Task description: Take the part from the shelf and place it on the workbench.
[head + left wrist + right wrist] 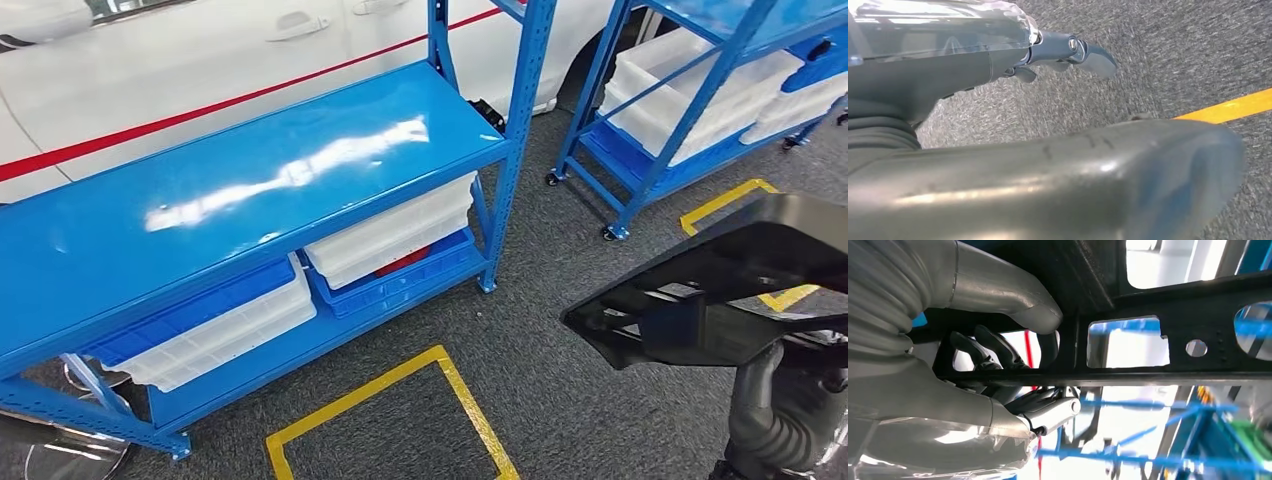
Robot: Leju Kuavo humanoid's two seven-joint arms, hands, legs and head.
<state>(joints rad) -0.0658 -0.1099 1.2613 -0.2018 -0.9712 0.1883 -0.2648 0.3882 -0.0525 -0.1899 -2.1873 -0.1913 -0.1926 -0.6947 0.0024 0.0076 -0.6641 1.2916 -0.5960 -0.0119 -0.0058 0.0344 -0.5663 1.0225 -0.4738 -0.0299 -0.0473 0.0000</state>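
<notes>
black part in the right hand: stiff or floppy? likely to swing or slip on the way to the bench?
Probably stiff: the black part juts far past the right hand without visible sag. Likely light for its size, since it is a thin frame with cut-out windows. It may twist in the grasp, because the fingers hook one bar near its end.

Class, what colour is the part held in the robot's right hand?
The part is black, seen best in the head view; the right hand grips it.

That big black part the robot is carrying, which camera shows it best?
The head view: it shows the black part nearly whole, raised above the grey carpet to the right of the blue workbench. The right wrist view shows a close stretch of its cut-out frame, gripped by the right hand. The left wrist view looks at carpet instead.
</notes>
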